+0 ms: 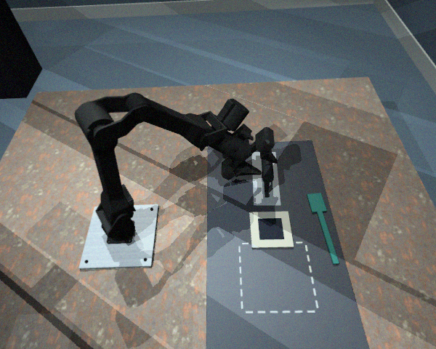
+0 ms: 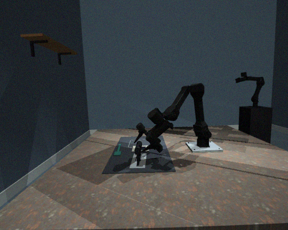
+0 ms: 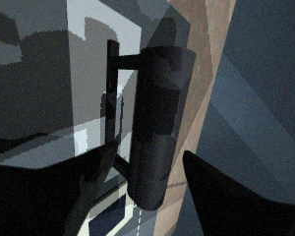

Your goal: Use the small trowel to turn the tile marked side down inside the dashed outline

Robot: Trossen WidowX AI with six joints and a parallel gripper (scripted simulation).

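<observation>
The trowel has a pale rectangular blade point(image 1: 256, 198) point(image 2: 133, 165) flat on the mat and a thick dark raised handle point(image 1: 267, 184) point(image 2: 138, 155) point(image 3: 157, 113). My gripper point(image 1: 269, 166) point(image 2: 138, 146) point(image 3: 150, 149) is open. Its fingertips show on either side of the handle in the wrist view; how near they are to it is hard to tell. The tile point(image 1: 253, 233) point(image 2: 134, 148) point(image 3: 107, 216), cream with a dark square facing up, lies flat just past the blade's end. Its edge overlaps one side of the dashed outline point(image 1: 274, 311).
A flat teal spatula-shaped tool point(image 1: 316, 203) point(image 2: 117, 153) lies on the dark mat point(image 1: 225, 323) point(image 2: 109, 168) beside the trowel and tile. My arm's base plate point(image 1: 144, 243) point(image 2: 213, 148) is on the table. A wall shelf point(image 2: 52, 45) and a second arm point(image 2: 257, 91) stand farther off.
</observation>
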